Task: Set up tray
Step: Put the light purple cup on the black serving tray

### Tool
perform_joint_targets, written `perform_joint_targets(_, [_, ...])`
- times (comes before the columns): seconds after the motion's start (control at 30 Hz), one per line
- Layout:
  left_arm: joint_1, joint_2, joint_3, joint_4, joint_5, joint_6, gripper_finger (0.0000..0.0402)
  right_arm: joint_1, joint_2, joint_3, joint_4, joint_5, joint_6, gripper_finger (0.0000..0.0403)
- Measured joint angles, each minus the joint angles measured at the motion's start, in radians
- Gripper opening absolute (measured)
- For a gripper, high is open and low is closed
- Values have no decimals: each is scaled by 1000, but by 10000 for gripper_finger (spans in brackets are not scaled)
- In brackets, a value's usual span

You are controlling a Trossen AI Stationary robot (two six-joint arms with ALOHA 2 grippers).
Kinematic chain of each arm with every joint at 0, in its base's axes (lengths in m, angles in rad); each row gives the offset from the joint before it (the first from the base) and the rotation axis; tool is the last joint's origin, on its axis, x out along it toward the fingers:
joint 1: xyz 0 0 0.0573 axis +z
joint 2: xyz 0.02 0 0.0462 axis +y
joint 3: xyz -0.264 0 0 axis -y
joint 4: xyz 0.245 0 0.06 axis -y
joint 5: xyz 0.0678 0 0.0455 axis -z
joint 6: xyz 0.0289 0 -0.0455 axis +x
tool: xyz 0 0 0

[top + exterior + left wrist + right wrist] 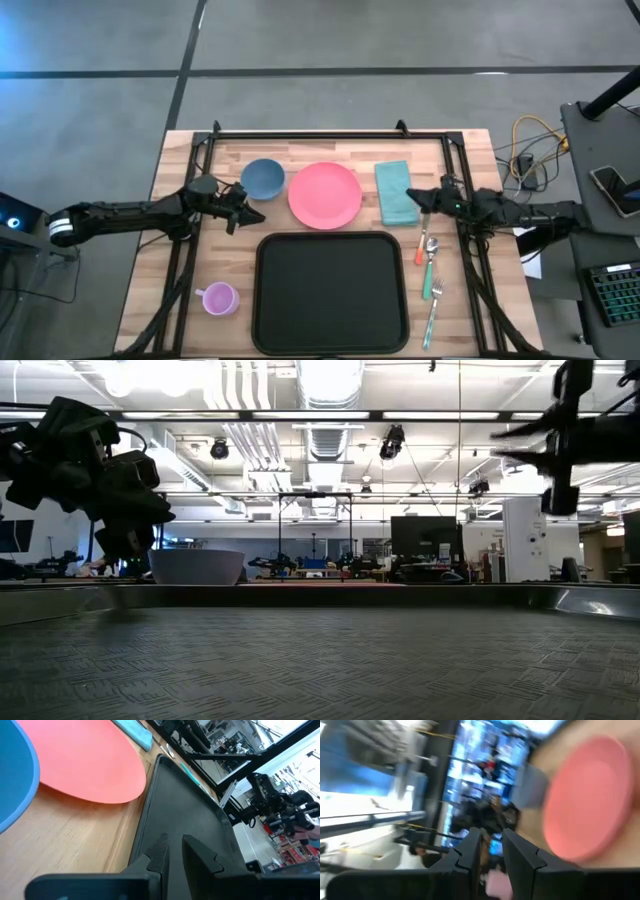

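The black tray (330, 290) lies flat on the table's near middle; its rim (150, 805) shows in the left wrist view. Beyond it sit the round pink plate (325, 194), the blue bowl (262, 178) and a teal napkin (395, 192). My left gripper (250, 213) hovers shut between the bowl and the tray's far left corner, pointing right. My right gripper (418, 197) is part open and raised above the napkin's right edge, high in the low view (550, 445). Its wrist view looks across at the plate (590, 795).
A purple mug (219, 298) stands left of the tray. An orange-handled utensil (422, 248), a green-handled spoon (430, 275) and a fork (432, 318) lie right of the tray. A black frame (330, 133) edges the table.
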Motion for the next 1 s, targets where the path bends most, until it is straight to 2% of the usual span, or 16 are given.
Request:
perform_joint_targets(0.17, [0,0,0,0,0,0,33,47,214,68,-65,-2,126,78])
perform_joint_targets(0.23, [0,0,0,0,0,0,33,56,312,144,-191,-9,162,79])
perform_joint_targets(0.4, [0,0,0,0,0,0,33,58,549,383,-629,-57,215,80])
perform_joint_targets(0.53, [0,0,0,0,0,0,33,58,701,533,-812,-97,190,80])
perform_joint_targets(0.63, [0,0,0,0,0,0,33,54,766,591,-831,-142,140,80])
perform_joint_targets(0.83, [0,0,0,1,0,0,33,51,814,633,-821,-136,134,82])
perform_joint_targets(1.0, [0,0,2,2,0,0,33,49,841,658,-785,-135,81,100])
